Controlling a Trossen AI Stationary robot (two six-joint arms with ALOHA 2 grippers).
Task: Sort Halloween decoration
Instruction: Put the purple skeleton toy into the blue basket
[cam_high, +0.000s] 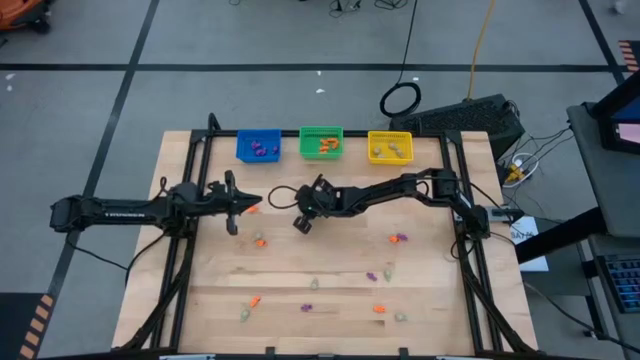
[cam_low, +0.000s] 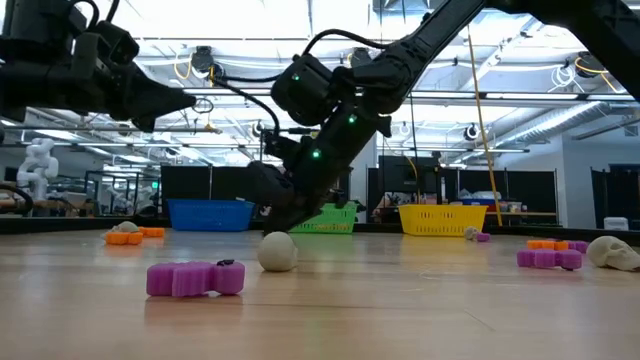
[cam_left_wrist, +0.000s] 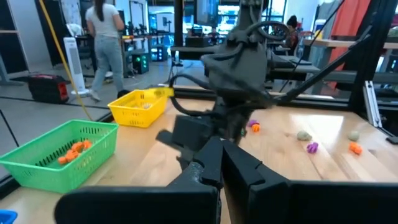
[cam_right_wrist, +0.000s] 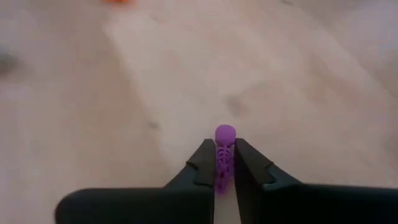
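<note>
Here, at lower centre of the right wrist frame, the right gripper is clenched on a purple trinket, seemingly light, stiff plastic, pinched by its narrow ribbed body.

Overhead, table-level and two wrist cameras share the wooden table.

Three plastic bins in a row along the far edge of a wooden table: blue bin, green bin, yellow bin. Beyond the table, grey floor with dark tape lines, a black cable loop, a person walking away.
</note>
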